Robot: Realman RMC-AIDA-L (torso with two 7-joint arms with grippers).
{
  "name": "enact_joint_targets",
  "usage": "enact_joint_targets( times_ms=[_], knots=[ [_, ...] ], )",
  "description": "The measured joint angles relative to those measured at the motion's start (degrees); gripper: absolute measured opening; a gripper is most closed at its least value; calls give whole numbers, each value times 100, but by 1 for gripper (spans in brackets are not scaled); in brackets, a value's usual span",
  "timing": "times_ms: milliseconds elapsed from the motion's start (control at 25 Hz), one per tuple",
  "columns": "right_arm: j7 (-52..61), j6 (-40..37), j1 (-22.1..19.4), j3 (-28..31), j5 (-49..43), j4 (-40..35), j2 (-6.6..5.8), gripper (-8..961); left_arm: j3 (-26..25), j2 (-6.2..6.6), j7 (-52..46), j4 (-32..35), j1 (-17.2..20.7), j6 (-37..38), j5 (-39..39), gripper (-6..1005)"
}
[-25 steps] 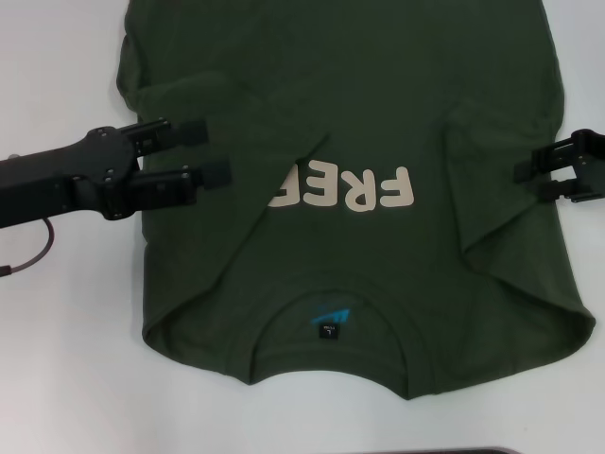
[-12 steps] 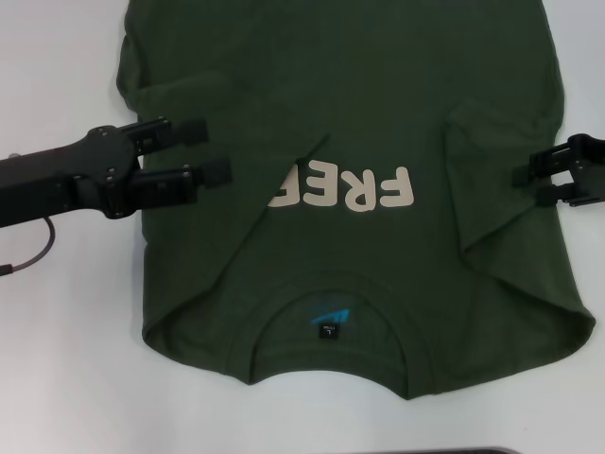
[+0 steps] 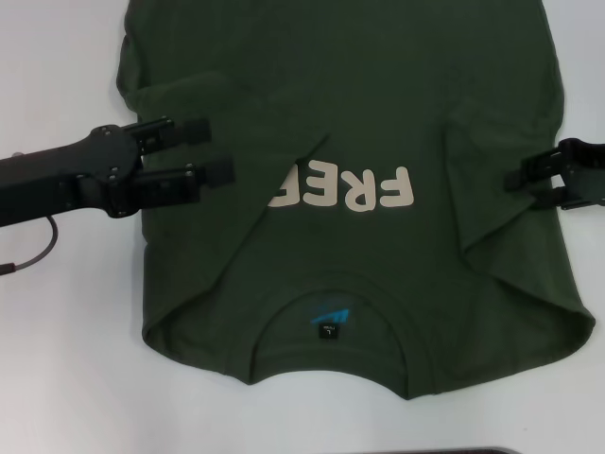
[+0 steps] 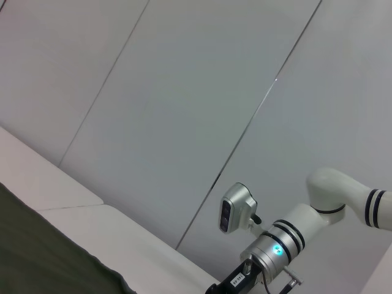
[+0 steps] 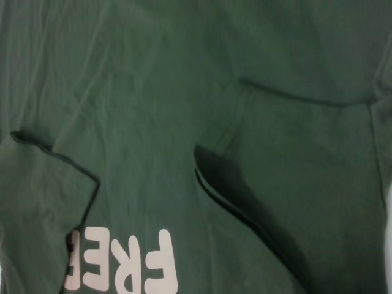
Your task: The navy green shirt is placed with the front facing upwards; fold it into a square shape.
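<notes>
The navy green shirt (image 3: pixel 359 113) lies flat on the white table (image 3: pixel 66 359), collar toward me, with cream lettering (image 3: pixel 345 189) and a blue neck label (image 3: pixel 329 322) showing. Both sleeves are folded inward over the chest; the left one covers part of the lettering. My left gripper (image 3: pixel 210 149) hovers open over the shirt's left side, holding nothing. At the shirt's right edge my right gripper (image 3: pixel 522 182) is open and empty. The right wrist view shows the shirt (image 5: pixel 184 73), a folded sleeve (image 5: pixel 294 159) and the lettering (image 5: pixel 122 263). A corner of shirt (image 4: pixel 37 251) appears in the left wrist view.
Bare white table lies on both sides of the shirt and in front of the collar. A thin cable (image 3: pixel 28 255) hangs below my left arm. A dark strip (image 3: pixel 444 451) runs along the near edge. The left wrist view shows a wall and my right arm (image 4: pixel 275 251).
My right gripper has slid a little inward over the shirt's right edge. The left gripper and the shirt have stayed put.
</notes>
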Motion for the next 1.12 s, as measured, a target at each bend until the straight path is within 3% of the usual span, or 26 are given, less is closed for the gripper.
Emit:
enact_joint_targets(
  times_ms=[200, 360, 520, 680, 840, 1120],
  knots=[
    [-70, -5, 14, 46, 326, -10, 34, 567, 3, 0, -12, -1, -1, 1, 0, 900],
    [-424, -171, -36, 54, 1295, 114, 27, 567, -5, 0, -10, -1, -1, 2, 0, 901],
    [-704, -532, -57, 98, 1944, 271, -108, 567, -17, 5, -9, -2, 6, 1, 0, 901],
    [-702, -599, -129, 94, 1913, 278, -202, 567, -24, 9, 5, -1, 23, 1, 0, 900],
    [-483, -607, -154, 67, 1294, 175, -301, 567, -23, 9, 8, -1, 26, 1, 0, 900],
    [-420, -352, -149, 39, 787, -9, -188, 567, -11, 3, 10, -1, 36, 0, 0, 901]
  ],
)
